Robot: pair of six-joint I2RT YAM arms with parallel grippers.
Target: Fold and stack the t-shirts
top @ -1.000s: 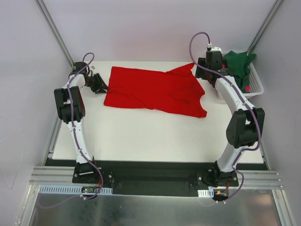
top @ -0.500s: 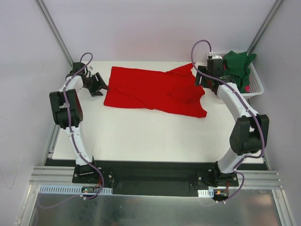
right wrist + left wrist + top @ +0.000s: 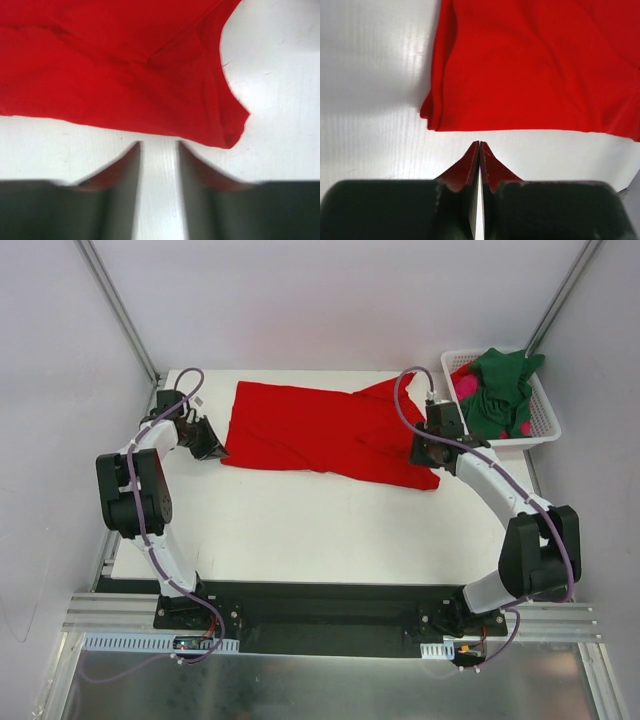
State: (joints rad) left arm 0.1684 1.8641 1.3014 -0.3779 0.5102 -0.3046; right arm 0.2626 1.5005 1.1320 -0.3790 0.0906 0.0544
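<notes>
The left gripper point(image 3: 479, 145) is closed tight on nothing, its tips just short of the near-left corner of the red t-shirt point(image 3: 320, 430), which lies spread on the table point(image 3: 300, 530). The right gripper point(image 3: 159, 146) stands partly open and empty, just short of the shirt's opposite edge. The green t-shirt point(image 3: 500, 385) and pink t-shirt point(image 3: 463, 388) sit heaped in the basket point(image 3: 545, 428).

Left tool point(image 3: 479, 146) pinched closed, right tool point(image 3: 159, 146) partly spread

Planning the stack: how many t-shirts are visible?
3. The red t-shirt lies spread on the table; the dark green t-shirt is heaped in the white basket, the pink t-shirt peeking out under it. More may be hidden there.
</notes>
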